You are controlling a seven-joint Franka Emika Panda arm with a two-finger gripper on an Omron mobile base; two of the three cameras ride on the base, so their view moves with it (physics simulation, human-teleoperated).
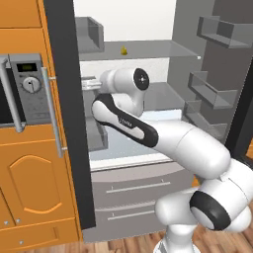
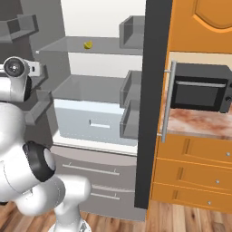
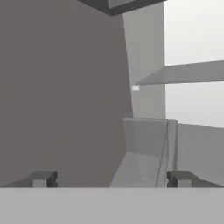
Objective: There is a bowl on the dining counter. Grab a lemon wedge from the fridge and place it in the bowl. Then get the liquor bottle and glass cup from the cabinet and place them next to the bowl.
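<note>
Jaws are being held at full spread, nothing between them: in the hand view the gripper [image 3: 111, 179] is showing two dark fingertips [image 3: 43, 178] far apart, and past them just grey fridge wall and a door bin are being seen, no lemon.

Largest first. The fridge [image 1: 148, 99] is standing open, with the arm [image 1: 148, 128] being reached into it at middle-shelf height, wrist end pushed toward the left side of the cavity by the dark door edge. The top glass shelf [image 1: 143, 49] is sitting above that, and the lemon wedge [image 1: 123, 50] is resting on it, small and yellow, toward the back wall; it is also being picked up in the right base view [image 2: 88, 45] on the same shelf. The white crisper drawer [image 2: 93, 120] is sitting below, not involved.

Key relation: the wedge is lying above the gripper, one shelf up, and somewhat to the right of where the hand is being pointed in the left base view. The camera is being aimed at the side wall, away from the wedge. So the hand is judged to need raising and turning toward the top shelf before any closing. Wedge long axis cannot be told, too small. Bowl, bottle and glass steps are judged not yet started.
</note>
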